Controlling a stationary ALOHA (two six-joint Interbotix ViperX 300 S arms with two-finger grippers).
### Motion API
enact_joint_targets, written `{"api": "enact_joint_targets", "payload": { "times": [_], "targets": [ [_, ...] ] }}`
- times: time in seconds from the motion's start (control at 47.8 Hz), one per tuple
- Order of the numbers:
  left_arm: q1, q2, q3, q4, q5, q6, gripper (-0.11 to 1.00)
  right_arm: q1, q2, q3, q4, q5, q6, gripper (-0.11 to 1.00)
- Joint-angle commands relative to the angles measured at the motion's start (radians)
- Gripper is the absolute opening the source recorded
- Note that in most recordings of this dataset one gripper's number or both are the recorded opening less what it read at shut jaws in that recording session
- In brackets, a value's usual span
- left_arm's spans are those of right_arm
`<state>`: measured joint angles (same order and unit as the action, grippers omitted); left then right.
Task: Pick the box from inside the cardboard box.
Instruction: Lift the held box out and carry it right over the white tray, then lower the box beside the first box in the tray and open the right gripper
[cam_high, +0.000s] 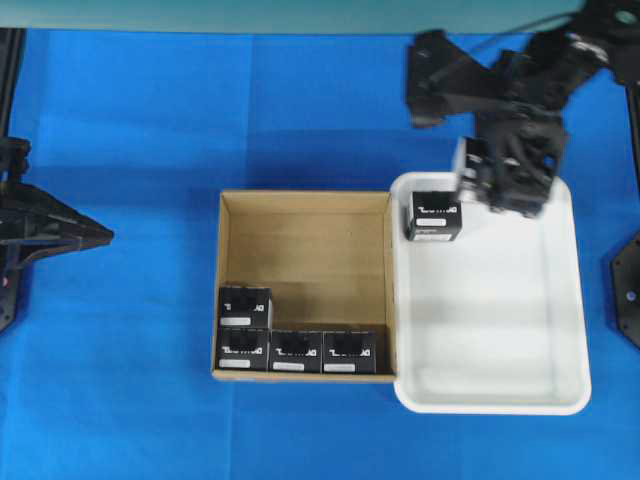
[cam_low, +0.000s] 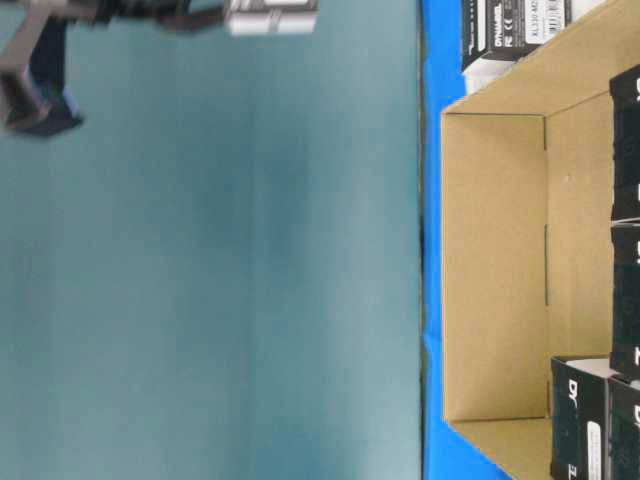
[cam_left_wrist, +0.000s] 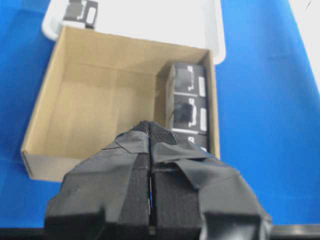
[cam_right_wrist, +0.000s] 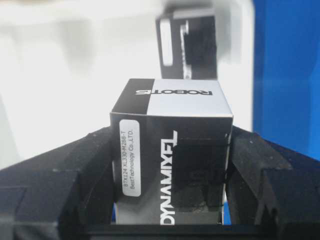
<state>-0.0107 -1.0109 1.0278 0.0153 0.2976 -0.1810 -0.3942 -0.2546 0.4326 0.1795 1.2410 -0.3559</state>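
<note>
We see a blue-covered counter (cam_high: 150, 130) with a teal backdrop (cam_low: 220, 260) behind it. The brown corrugated cardboard carton (cam_high: 305, 240) sits mid-counter, touching the white rectangular plastic tray (cam_high: 500, 320) on its right in the overhead view. Four small black cuboid boxes (cam_high: 295, 350) with white labels sit in the carton — three along the near wall, one stacked behind the leftmost. A fifth black box (cam_high: 434, 216) lies in the tray's far-left corner. The right end effector (cam_right_wrist: 172, 200) hangs over the tray's far edge, clamped on a sixth black box (cam_right_wrist: 172, 150). The left end effector (cam_left_wrist: 150, 165) is at the counter's left edge, fingers pressed together, holding nothing.
</note>
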Motion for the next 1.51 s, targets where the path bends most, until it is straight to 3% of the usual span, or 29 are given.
{"api": "enact_joint_targets", "payload": {
  "times": [0.0, 0.251, 0.523, 1.004, 1.484],
  "targets": [
    [0.0, 0.009, -0.025, 0.002, -0.009, -0.002, -0.06, -0.009, -0.046, 0.064, -0.009, -0.049, -0.009, 0.61],
    [0.002, 0.031, -0.025, 0.002, -0.049, 0.0, -0.06, -0.005, -0.075, 0.258, -0.012, -0.218, -0.029, 0.61],
    [0.0, 0.052, -0.035, 0.002, -0.061, -0.002, -0.06, 0.006, -0.018, 0.373, -0.017, -0.433, -0.091, 0.61],
    [0.002, 0.089, -0.064, 0.002, -0.061, -0.002, -0.06, 0.008, 0.117, 0.39, -0.02, -0.54, -0.144, 0.61],
    [0.0, 0.123, -0.071, 0.003, -0.083, -0.002, -0.06, 0.008, 0.166, 0.403, -0.02, -0.594, -0.137, 0.61]
  ]
}}
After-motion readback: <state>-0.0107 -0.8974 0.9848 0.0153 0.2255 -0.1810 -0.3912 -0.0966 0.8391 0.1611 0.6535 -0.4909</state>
